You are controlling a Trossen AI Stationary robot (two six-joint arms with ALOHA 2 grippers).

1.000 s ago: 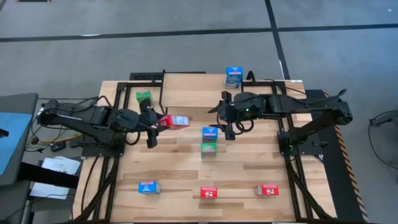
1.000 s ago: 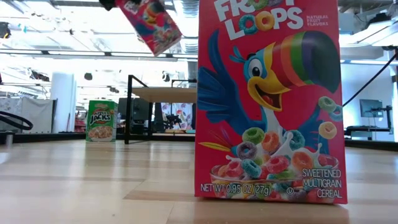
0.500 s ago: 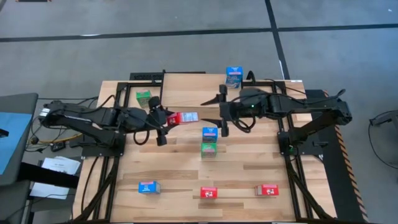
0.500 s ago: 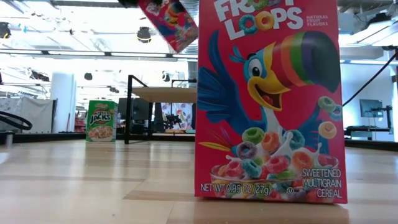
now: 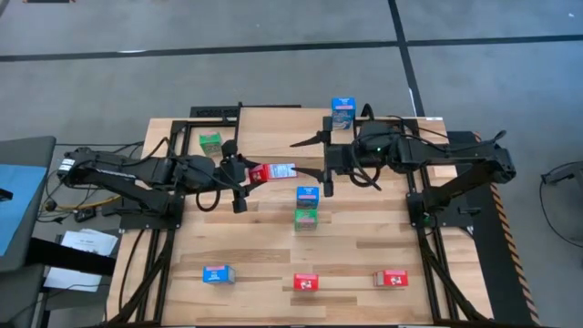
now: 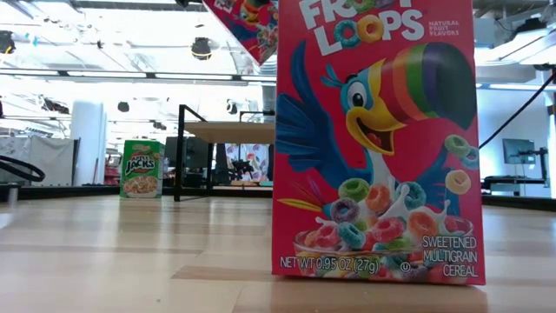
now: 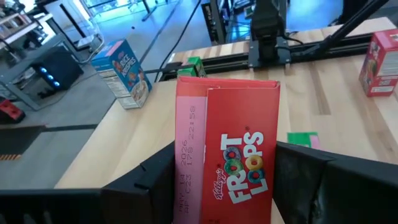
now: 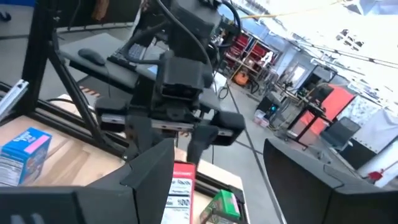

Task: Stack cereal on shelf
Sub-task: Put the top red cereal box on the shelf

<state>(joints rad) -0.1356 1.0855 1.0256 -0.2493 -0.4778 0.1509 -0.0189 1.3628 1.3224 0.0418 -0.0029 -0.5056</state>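
A red cereal box [image 5: 273, 171] hangs in the air over the table's middle, with my left gripper [image 5: 258, 174] shut on it. The low view shows it tilted at the top [image 6: 248, 26]. My right gripper [image 5: 314, 166] stands open just right of the box, its fingers pointing level at it with nothing between them [image 8: 217, 180]. The shelf [image 6: 230, 130] shows far back in the low view. A blue box [image 5: 307, 194] sits just behind a green box [image 5: 306, 218]. My left gripper pinches the red box between its two fingers [image 7: 155, 180], one on each of two opposite sides [image 7: 186, 186], at the end nearest the wrist. The fingers come level from the table's left, along the box. The box sticks out ahead of them, lifted clear.
A green box [image 5: 210, 141] stands at the far left and a blue one [image 5: 342, 111] at the far edge. Near the front edge are a blue box [image 5: 218, 273] and two red boxes [image 5: 306, 282] [image 5: 391, 279]. One red box [image 6: 373, 139] fills the low view's front.
My left gripper has carried the red box toward the table's right, rolling it a little. The box stays clear of the table. My right gripper has risen and tipped up from pointing down to level, and its open fingers now face the box.
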